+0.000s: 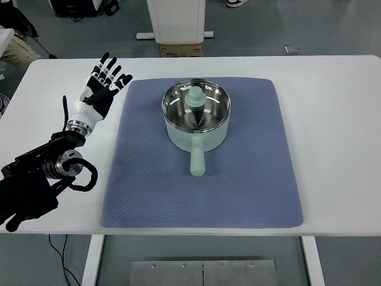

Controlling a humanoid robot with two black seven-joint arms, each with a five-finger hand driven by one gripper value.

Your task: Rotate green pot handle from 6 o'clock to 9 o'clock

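Nothing done yet as far as we can judge: the green pot sits centred toward the back of the blue mat, and its handle points straight down toward us, at 6 o'clock. We have the whole quarter turn to 9 o'clock left. Our left hand hovers above the white table just off the mat's left edge, fingers spread, holding nothing, well apart from the pot. Right arm isn't visible.
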